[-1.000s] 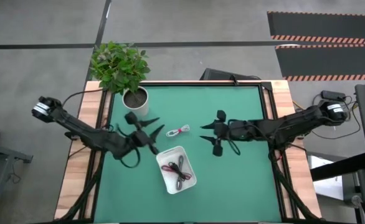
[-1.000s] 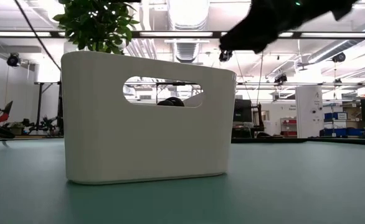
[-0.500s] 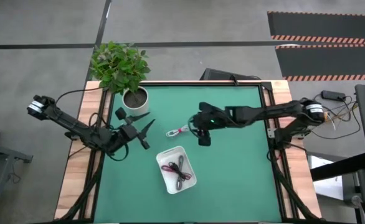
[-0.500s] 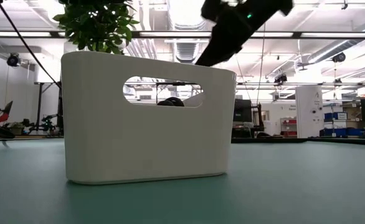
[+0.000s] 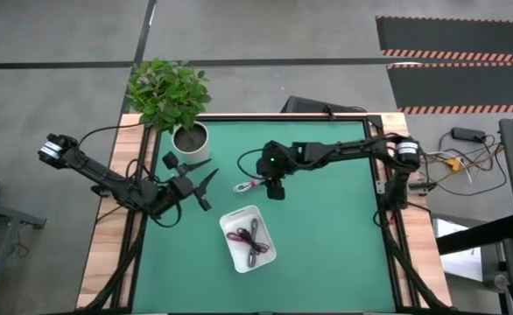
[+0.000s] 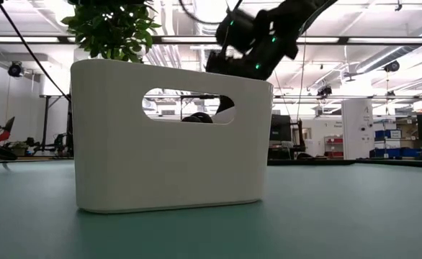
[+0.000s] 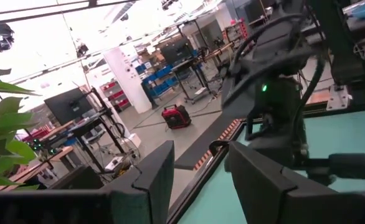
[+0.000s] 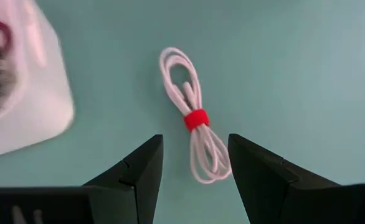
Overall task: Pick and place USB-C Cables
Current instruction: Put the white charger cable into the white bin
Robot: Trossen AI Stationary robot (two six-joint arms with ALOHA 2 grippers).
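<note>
Right gripper [image 8: 192, 168] poised directly above the white cable [image 8: 196, 118], fingers partly open with nothing in them.
I see that cable as a thin looped bundle cinched by a red band, lying on bare green mat [image 5: 326, 227] just beside the smooth white rounded tray [image 5: 263, 255], where magenta-red and black cables [image 5: 248, 238] rest. My left gripper [image 5: 195, 179] waits open and empty near the potted plant [image 5: 171, 96].

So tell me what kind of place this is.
Probably a robotics lab or workshop: ceiling lights and ducts overhead, equipment racks behind the green table, hazard-striped floor mats nearby.
</note>
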